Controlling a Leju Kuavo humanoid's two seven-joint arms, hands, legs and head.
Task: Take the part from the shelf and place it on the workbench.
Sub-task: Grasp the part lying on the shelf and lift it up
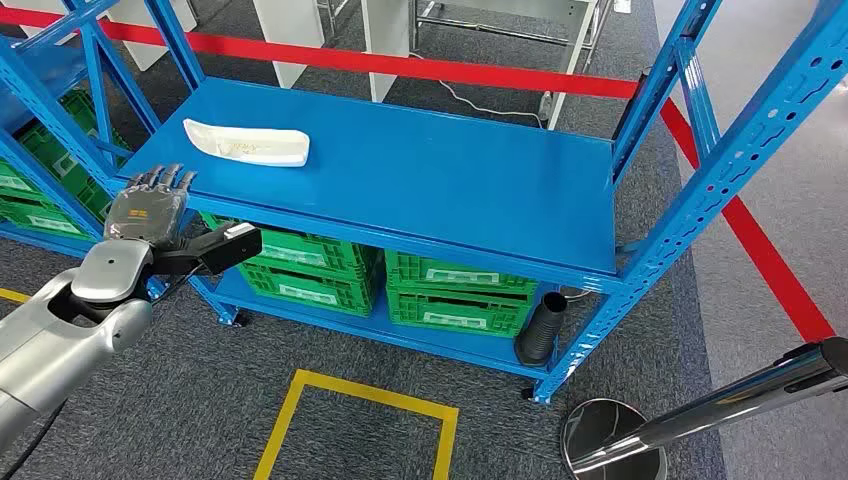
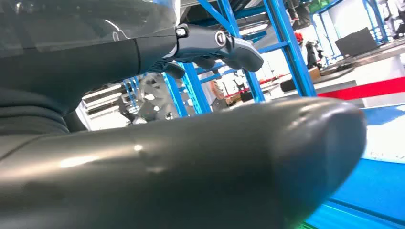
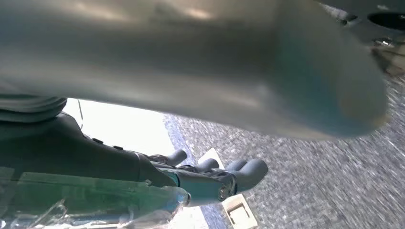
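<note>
My left robot hand (image 1: pixel 150 205) hovers at the shelf's front edge, fingers spread, thumb out, holding nothing. The part (image 1: pixel 247 143), a long white moulded piece, lies flat on the blue shelf (image 1: pixel 450 170), toward the 10 o'clock corner of the deck, at about 1 o'clock from the robot hand and apart from it. I judge this to be the reach, with the grasp not yet made: next I need to carry the hand up over the edge and onto the part, then close around its narrow body. My right robot hand (image 3: pixel 210 179) hangs over grey carpet, fingers stretched out with nothing in them as far as I can tell. Green crates (image 1: pixel 310 262) sit on the lower shelf. I can't make out the part's shape in detail, the left wrist view is mostly blocked by the thumb, and I see no worktop.
</note>
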